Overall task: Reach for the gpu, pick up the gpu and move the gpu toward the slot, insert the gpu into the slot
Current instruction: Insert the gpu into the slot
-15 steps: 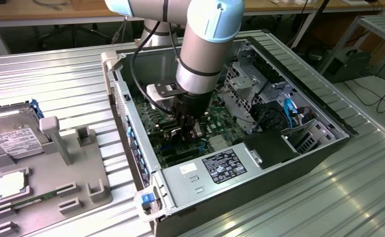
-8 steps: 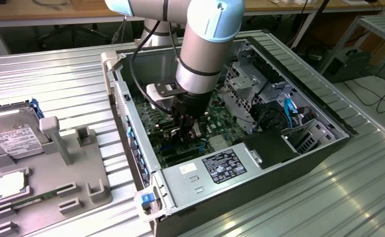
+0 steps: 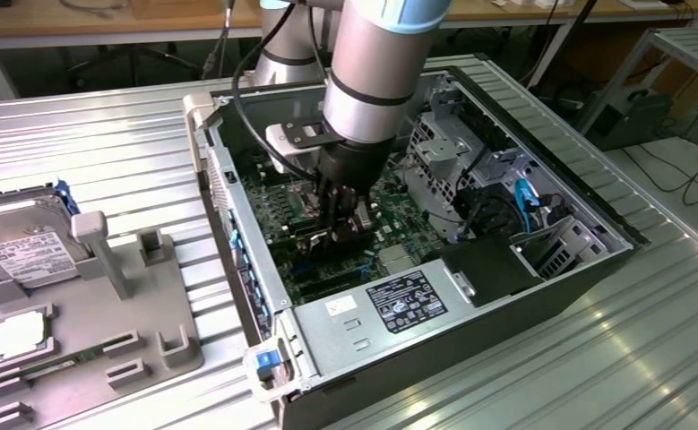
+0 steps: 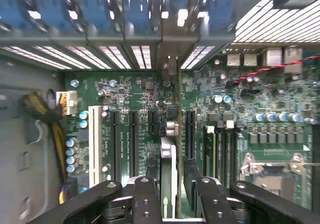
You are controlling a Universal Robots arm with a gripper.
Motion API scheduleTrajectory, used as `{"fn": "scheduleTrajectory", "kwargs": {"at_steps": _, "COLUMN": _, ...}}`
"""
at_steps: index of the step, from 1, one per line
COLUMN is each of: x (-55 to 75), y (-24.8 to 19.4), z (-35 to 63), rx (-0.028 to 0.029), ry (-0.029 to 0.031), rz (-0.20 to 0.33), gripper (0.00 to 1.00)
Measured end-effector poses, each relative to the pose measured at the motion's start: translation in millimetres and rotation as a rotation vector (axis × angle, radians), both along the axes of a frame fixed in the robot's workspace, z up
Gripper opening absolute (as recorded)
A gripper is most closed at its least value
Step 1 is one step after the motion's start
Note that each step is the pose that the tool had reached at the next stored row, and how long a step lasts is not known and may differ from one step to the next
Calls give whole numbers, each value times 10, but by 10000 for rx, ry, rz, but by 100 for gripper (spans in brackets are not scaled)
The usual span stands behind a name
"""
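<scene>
One gripper [image 4: 172,196] low inside the case, fingers apparently clamped on the edge-on gpu [image 4: 179,134] above the motherboard [image 4: 130,91].

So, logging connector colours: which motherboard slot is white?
The long slot nearest the yellow cable bundle; the neighbouring slots are black.

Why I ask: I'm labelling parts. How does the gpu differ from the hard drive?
The gpu is a thin dark card; the hard drive is a boxy silver unit with a white label. The gpu stands on edge in the pincer inside the case; the hard drive sits on the grey fixture outside it.
</scene>
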State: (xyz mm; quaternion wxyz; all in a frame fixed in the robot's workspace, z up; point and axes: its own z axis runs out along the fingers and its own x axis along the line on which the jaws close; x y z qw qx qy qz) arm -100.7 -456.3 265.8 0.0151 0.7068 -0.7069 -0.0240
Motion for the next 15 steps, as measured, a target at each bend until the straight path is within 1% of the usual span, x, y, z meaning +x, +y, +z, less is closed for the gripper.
{"fn": "scheduleTrajectory", "kwargs": {"at_steps": 2, "x": -1, "y": 0, "z": 46, "rx": -2, "ry": -40, "rz": -1, "gripper": 35}}
{"fn": "scheduleTrajectory", "kwargs": {"at_steps": 4, "x": 0, "y": 0, "z": 99, "rx": -3, "ry": -46, "rz": 1, "gripper": 35}}
{"fn": "scheduleTrajectory", "kwargs": {"at_steps": 6, "x": 0, "y": 0, "z": 128, "rx": -2, "ry": -47, "rz": 0, "gripper": 35}}
{"fn": "scheduleTrajectory", "kwargs": {"at_steps": 12, "x": 0, "y": 0, "z": 128, "rx": -1, "ry": -48, "rz": 0, "gripper": 34}}
{"fn": "scheduleTrajectory", "kwargs": {"at_steps": 13, "x": 0, "y": 0, "z": 128, "rx": -2, "ry": -47, "rz": 1, "gripper": 27}}
{"fn": "scheduleTrajectory", "kwargs": {"at_steps": 14, "x": -1, "y": 0, "z": 129, "rx": -2, "ry": -47, "rz": 0, "gripper": 27}}
{"fn": "scheduleTrajectory", "kwargs": {"at_steps": 15, "x": -1, "y": 0, "z": 128, "rx": -2, "ry": -48, "rz": 0, "gripper": 15}}
